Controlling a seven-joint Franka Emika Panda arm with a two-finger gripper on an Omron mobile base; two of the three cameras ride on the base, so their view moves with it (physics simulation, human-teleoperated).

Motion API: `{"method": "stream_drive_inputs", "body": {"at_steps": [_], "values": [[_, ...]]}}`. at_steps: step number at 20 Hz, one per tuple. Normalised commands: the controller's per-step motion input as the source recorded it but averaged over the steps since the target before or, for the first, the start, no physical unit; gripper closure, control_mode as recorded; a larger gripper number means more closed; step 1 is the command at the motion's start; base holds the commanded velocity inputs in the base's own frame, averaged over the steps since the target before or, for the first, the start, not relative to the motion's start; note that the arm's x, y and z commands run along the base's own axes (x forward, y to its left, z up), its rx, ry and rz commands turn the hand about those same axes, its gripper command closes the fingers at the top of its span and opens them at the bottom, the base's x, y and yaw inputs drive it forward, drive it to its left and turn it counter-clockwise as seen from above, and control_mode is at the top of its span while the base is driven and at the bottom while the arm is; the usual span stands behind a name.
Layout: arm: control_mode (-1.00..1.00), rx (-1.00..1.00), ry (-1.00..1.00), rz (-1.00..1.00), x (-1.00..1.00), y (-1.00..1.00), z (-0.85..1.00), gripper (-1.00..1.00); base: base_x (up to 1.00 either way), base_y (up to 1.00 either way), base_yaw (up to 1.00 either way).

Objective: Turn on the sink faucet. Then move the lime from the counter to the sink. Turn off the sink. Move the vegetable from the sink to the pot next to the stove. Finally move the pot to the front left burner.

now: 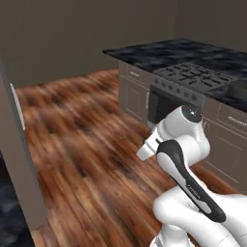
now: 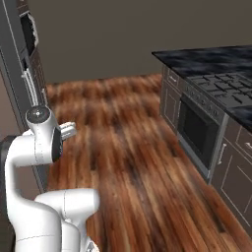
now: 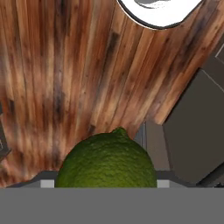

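The wooden floor [image 1: 87, 144] takes up most of both base views, with the stove [image 1: 193, 79] set into the black surface [image 1: 159, 52] at the upper right of the left base view and along the right edge of the right base view. The arm [image 1: 185, 159] is folded low at the lower right of the left base view, well apart from the stove. A dark round shape at the right edge of that view may be the pot [image 1: 240, 89], though it is cut off by the frame.

Judging from this, the step in hand is carrying the lime from the sink to the pot beside the stove. The next move calls for bringing the base close to the stove, then lifting the hand over the pot and letting go.

In the hand view the lime [image 3: 107, 159] sits at the bottom centre, right where the fingers rise, hiding them; they appear to stand fairly wide, clasping the lime between them.
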Motion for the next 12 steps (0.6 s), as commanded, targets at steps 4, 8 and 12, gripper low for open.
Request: {"method": "stream_drive_inputs", "body": {"at_steps": [4, 8, 12], "values": [[1.00, 0.00, 0.00, 0.00, 0.00, 0.00, 0.00, 1.00, 0.83, 0.00, -0.51], [1.00, 0.00, 0.00, 0.00, 0.00, 0.00, 0.00, 1.00, 0.97, 0.00, -0.46], [1.00, 0.00, 0.00, 0.00, 0.00, 0.00, 0.00, 1.00, 1.00, 0.00, -0.44]]}}
